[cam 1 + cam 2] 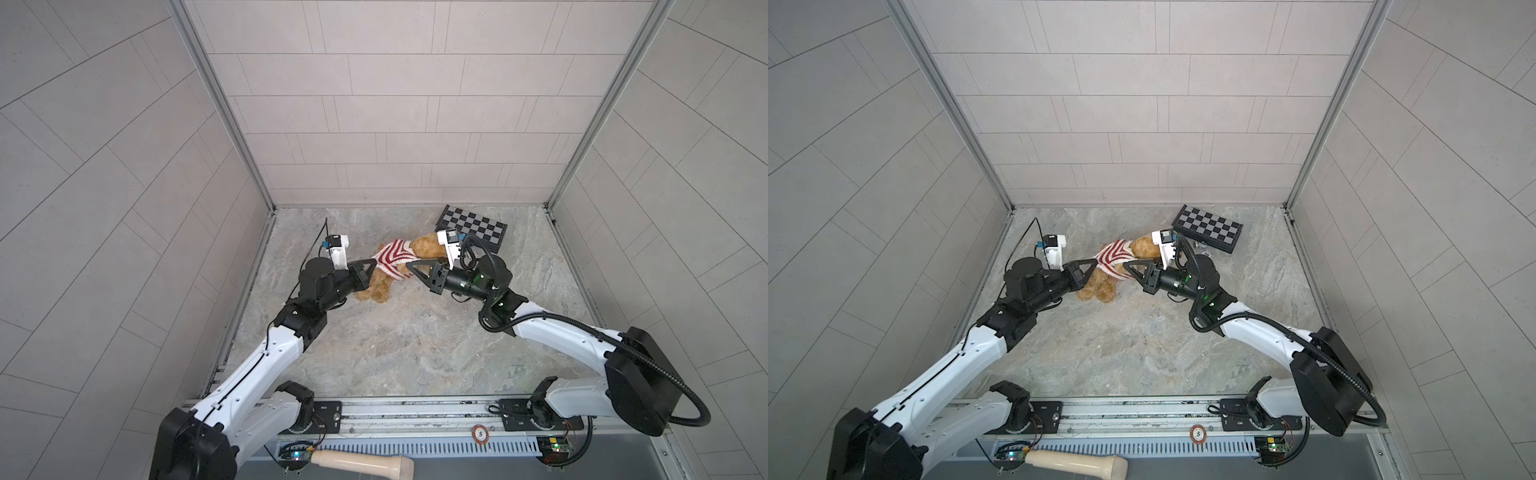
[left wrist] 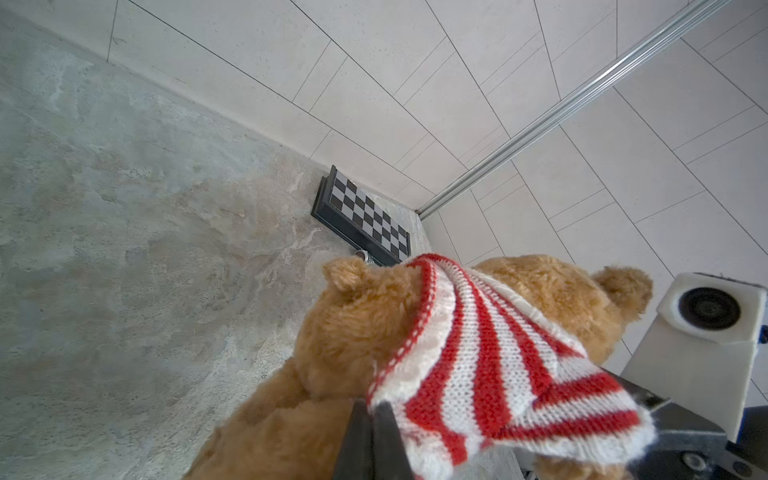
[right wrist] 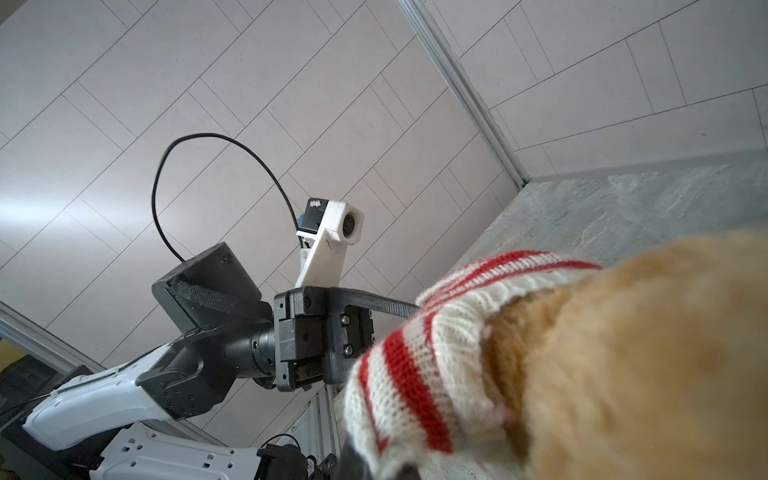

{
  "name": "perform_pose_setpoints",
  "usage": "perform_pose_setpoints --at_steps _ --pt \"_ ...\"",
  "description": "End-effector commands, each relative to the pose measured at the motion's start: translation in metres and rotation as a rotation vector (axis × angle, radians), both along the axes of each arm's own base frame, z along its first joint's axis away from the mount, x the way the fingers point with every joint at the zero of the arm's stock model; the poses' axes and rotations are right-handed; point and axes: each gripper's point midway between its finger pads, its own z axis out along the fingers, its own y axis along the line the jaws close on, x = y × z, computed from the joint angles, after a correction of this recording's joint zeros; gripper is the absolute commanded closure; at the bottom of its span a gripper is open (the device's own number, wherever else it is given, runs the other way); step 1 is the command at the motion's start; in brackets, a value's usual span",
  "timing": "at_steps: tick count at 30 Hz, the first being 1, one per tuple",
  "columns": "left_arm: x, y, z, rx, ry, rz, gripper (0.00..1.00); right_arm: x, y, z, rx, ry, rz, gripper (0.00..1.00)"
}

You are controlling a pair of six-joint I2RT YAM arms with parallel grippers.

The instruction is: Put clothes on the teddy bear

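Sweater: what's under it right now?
The teddy bear's middle sits under the sweater; ears and legs stick out. Its arms are covered, so whether they are in the sleeves can't be judged.

Pretty clearly a robotics lab test cell, not a home: a stone-look tabletop (image 1: 395,332) is boxed in by tiled panels (image 1: 374,104) held in aluminium posts (image 1: 222,104). Two robot arms (image 1: 266,361) are bolted to a metal rail (image 1: 415,409) along the front edge, bare circuit boards (image 1: 557,446) are wired up under it, and a checkerboard (image 1: 473,227) is parked in the far corner.

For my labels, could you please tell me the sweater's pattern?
Red-and-white knitted stripes; the sweater shows best in the left wrist view.
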Motion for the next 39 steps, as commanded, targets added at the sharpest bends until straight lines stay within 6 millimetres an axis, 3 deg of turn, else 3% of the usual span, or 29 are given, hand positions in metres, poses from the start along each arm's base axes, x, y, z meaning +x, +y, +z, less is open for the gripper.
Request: perform_pose_setpoints --at_steps 1,3,7,10,15,21,24,28,33,34,38,39 --pt "0.007 0.012 -0.008 0.057 -0.009 0.039 1.00 -0.015 -0.002 0.051 0.162 -0.109 0.069 1.00" --pt "0.004 0.004 0.001 0.036 -0.041 -0.008 1.00 -0.013 0.003 0.044 0.138 -0.092 0.079 1.00" --pt "-0.021 -0.024 0.043 -0.045 -0.205 -0.140 1.00 -0.007 0.007 0.021 0.017 -0.074 0.038 1.00" --pt "-0.031 -0.029 0.055 -0.043 -0.244 -0.167 1.00 -0.006 0.007 0.008 -0.097 -0.087 0.011 1.00" --pt "-0.027 -0.027 0.043 -0.026 -0.183 -0.142 1.00 -0.010 0.009 -0.002 -0.243 -0.142 0.013 1.00" --pt "-0.009 0.003 -0.020 0.141 0.020 0.003 1.00 -0.035 0.008 0.028 -0.200 -0.250 0.101 1.00" --pt "-0.007 0.013 -0.034 0.129 0.031 0.042 1.00 -0.036 0.005 0.033 -0.189 -0.243 0.106 1.00" --pt "-0.006 0.017 -0.036 0.140 0.015 0.055 1.00 -0.027 -0.001 0.036 -0.105 -0.202 0.087 1.00" --pt "-0.019 0.004 -0.001 0.108 -0.082 -0.036 1.00 -0.019 -0.004 0.024 -0.144 -0.196 0.061 1.00" --pt "-0.025 0.002 0.004 0.123 -0.088 -0.058 0.95 -0.018 -0.004 0.020 -0.167 -0.199 0.056 1.00" --pt "-0.057 -0.003 0.018 0.196 -0.140 -0.154 0.53 -0.017 -0.007 0.007 -0.273 -0.220 0.048 1.00" --pt "-0.066 -0.005 0.022 0.195 -0.160 -0.193 0.53 -0.017 -0.007 0.005 -0.296 -0.228 0.051 1.00"
